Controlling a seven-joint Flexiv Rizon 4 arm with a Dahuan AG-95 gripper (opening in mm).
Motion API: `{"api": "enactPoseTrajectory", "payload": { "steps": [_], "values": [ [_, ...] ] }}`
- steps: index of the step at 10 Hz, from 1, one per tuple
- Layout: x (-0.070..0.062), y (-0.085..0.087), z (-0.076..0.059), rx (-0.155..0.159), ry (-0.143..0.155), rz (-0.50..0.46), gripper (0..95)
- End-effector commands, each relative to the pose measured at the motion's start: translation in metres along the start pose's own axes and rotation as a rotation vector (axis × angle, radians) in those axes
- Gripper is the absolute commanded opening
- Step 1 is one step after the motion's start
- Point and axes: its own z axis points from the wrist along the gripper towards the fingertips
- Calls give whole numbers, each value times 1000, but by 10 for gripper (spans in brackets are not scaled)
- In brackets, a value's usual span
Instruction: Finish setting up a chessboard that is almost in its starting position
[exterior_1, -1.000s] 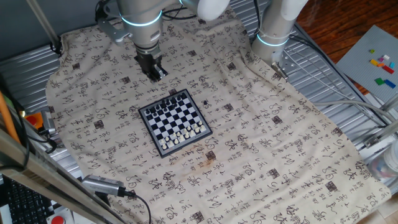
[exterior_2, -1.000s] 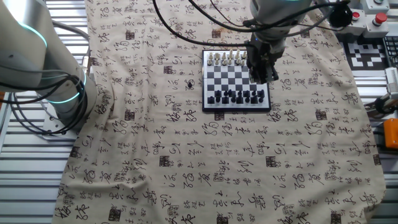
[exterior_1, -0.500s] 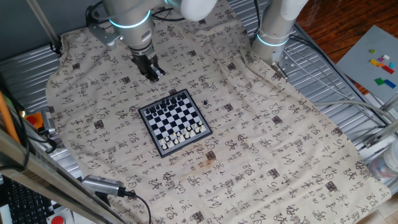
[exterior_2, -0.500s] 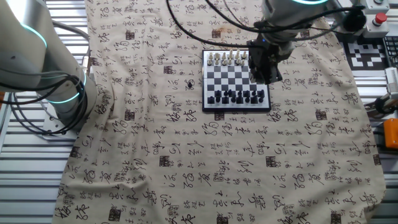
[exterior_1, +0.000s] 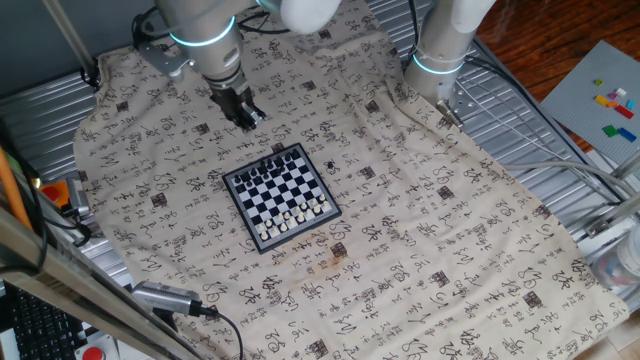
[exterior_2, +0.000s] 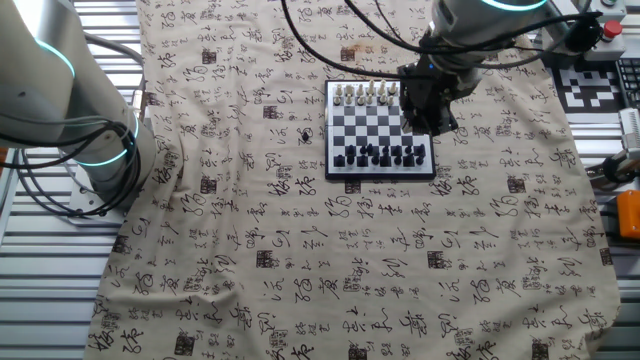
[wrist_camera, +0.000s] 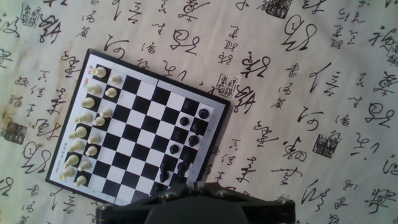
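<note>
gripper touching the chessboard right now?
Apart. One fixed view shows bare cloth between the gripper and the chessboard; hand view looks down on it from above.

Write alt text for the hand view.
A small chessboard lies skewed on a calligraphy-printed cloth, white pieces lined along its left edge and black pieces clustered toward its right. The tool's dark body cuts across the bottom edge.

Under the hand lies a matt woven cloth (wrist_camera: 323, 74), creased and printed with black characters. The board (wrist_camera: 140, 124) below it looks like smooth plastic with a slight sheen, as do its pieces (wrist_camera: 89, 101). The gripper (exterior_1: 247, 118) is matt black. Past the cloth, the table (exterior_2: 40, 280) is ribbed bare metal.
</note>
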Motion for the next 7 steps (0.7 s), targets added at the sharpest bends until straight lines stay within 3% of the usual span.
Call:
{"api": "enactPoseTrajectory", "payload": {
  "steps": [1, 3, 7],
  "values": [
    [1, 0, -1, 0, 7, -11, 0],
    [1, 0, -1, 3, 22, -11, 0],
    [1, 0, -1, 4, 24, -16, 0]
  ]
}}
